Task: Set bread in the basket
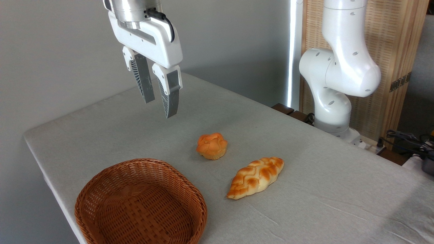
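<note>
Hanging well above the table (322,176), the gripper (160,106) carries nothing; its two ribbed fingers (169,98) point downward with a wide gap between them, parted fully. The bread (212,145), a small round orange-golden bun with a knotted top, sits upright on the grey cloth toward 4 o'clock from the fingertips as the picture shows it, lower and to the right, clear of every other object. Being round, the bun offers no marked long axis, so finger orientation likely matters little for the grasp; the gap need not widen before taking the bun. The basket (101,183), shallow woven reddish-brown wicker and empty, lies toward 7 o'clock from the bun, near the front left corner of the table, well apart from it. A pale braided loaf (256,177) rests toward 5 o'clock from the bun, near but not touching. Judged from this layout, the task stands at its start: the approach calls for travel rightward and downward to the bun, and the braided loaf lies outside that path
</note>
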Available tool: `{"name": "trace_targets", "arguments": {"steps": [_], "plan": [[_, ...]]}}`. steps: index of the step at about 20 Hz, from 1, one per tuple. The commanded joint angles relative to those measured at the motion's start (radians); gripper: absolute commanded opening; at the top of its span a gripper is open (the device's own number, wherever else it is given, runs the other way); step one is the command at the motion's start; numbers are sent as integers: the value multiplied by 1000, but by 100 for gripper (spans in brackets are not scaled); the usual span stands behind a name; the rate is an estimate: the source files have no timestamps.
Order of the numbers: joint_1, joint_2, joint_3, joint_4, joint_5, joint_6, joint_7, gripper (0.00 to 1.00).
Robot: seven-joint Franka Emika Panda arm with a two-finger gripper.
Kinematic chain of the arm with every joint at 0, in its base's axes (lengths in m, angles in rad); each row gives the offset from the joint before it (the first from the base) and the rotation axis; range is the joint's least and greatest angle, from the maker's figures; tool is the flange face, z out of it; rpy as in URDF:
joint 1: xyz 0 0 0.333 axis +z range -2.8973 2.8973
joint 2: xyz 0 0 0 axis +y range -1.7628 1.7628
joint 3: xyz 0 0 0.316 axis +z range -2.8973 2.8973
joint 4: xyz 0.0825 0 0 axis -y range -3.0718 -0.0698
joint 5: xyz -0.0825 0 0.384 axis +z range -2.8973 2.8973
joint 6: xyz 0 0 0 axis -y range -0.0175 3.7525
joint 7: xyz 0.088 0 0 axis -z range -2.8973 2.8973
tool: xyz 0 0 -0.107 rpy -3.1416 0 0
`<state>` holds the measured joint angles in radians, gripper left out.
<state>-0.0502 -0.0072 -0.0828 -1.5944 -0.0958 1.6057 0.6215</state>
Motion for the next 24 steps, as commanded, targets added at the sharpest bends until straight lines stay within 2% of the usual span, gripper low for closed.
{"name": "trace_targets", "arguments": {"steps": [1, 14, 17, 19, 24], "plan": [[0, -17, 17, -7, -15, 0, 17, 100], [0, -31, 17, -38, -12, 2, 18, 100], [0, -82, 17, -116, -12, 11, 20, 100], [0, -131, 15, -192, -12, 60, 20, 100], [-26, -215, 9, -364, -12, 97, 27, 100]]}}
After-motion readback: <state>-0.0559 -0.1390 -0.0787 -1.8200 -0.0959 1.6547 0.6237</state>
